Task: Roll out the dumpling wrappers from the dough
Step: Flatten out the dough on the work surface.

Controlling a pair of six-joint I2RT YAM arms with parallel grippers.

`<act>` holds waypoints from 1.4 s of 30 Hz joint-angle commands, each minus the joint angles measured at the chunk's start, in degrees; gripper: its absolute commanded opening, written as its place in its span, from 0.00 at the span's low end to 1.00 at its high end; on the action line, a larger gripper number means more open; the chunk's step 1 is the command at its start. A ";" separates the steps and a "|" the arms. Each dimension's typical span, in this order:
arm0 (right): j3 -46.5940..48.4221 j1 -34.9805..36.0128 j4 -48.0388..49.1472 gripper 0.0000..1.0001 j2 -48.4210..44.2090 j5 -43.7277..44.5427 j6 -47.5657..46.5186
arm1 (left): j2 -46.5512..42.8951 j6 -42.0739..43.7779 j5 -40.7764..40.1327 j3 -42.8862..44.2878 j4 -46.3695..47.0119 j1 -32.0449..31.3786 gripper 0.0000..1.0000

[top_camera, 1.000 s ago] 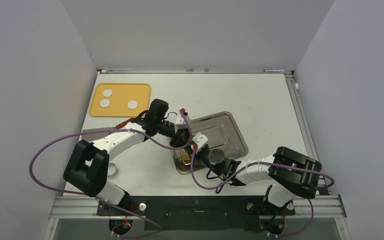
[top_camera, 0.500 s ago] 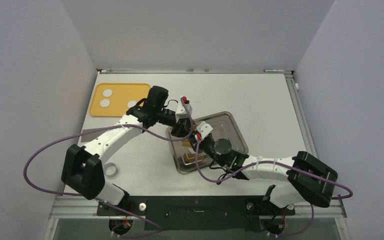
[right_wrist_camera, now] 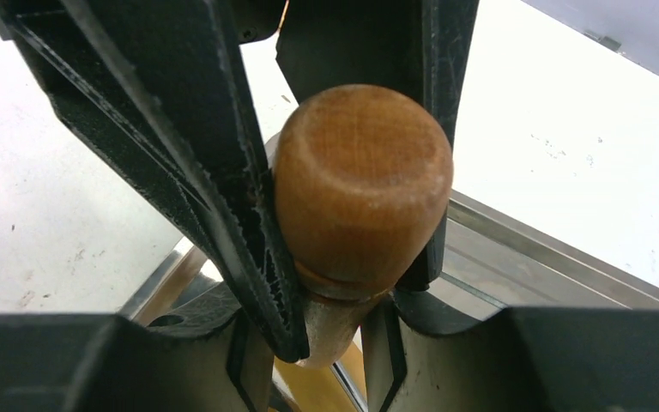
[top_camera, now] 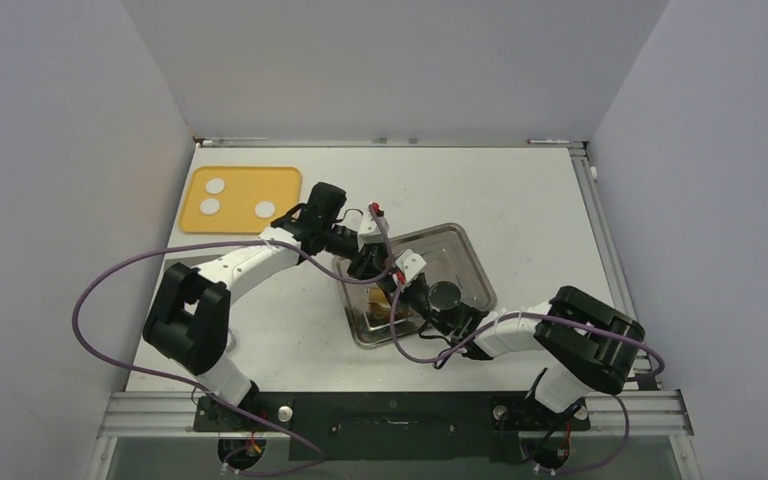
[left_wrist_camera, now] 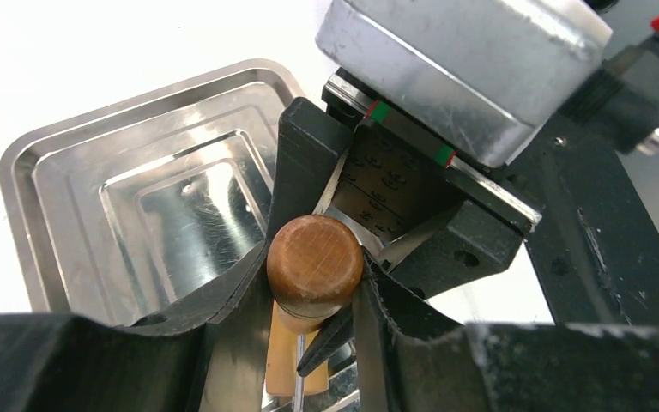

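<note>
Left gripper [left_wrist_camera: 313, 283] and right gripper [right_wrist_camera: 352, 172] each clamped on one wooden handle of the pin [top_camera: 380, 297], facing each other over the tray [top_camera: 465, 245], mid-table. Both arms bent inward. Three dough [top_camera: 265, 209] rounds on the yellow board [top_camera: 242, 178], far-left corner, well apart from the tray

White dough [top_camera: 216, 186], brown rolling pin [left_wrist_camera: 313, 257]

text: none legible | labels: none | dark plate [left_wrist_camera: 392, 190] — faint marks — unreadable
</note>
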 commanded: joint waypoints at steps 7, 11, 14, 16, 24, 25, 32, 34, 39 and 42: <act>-7.53 6.82 7.00 0.08 5.27 5.79 4.32 | 2.33 4.19 -3.16 -4.67 -12.11 1.30 0.00; -8.67 7.58 7.37 0.08 3.35 6.40 3.30 | 2.39 4.91 -2.75 -4.66 -12.62 1.32 0.00; -5.79 7.66 2.68 0.08 0.46 6.11 2.10 | 1.11 5.47 -2.85 -3.06 -16.03 1.34 0.00; -3.93 7.68 1.40 0.08 -2.12 5.24 0.27 | -0.76 5.35 -2.81 -0.78 -19.15 1.28 0.00; 3.78 3.54 -0.53 0.08 -7.21 2.26 -4.83 | -6.05 5.53 -5.08 10.34 -25.81 0.95 0.00; 4.16 2.47 0.09 0.08 -6.53 2.03 -5.13 | -6.10 5.14 -5.61 10.40 -24.37 0.99 0.00; 4.75 -2.49 3.74 0.08 1.60 -1.02 -6.50 | -3.70 -0.14 -4.98 3.87 -7.56 0.99 0.00; 4.08 -2.61 3.88 0.08 3.13 -1.14 -6.13 | -1.81 -1.03 -4.80 2.63 -5.22 1.00 0.00; -1.24 -2.65 7.41 0.08 5.34 -0.40 -3.25 | 0.99 -0.31 -4.67 0.31 -6.27 1.08 0.00; -3.82 -2.24 7.95 0.08 6.01 -0.18 -0.38 | 1.41 1.48 -5.19 -1.76 -8.73 1.25 0.00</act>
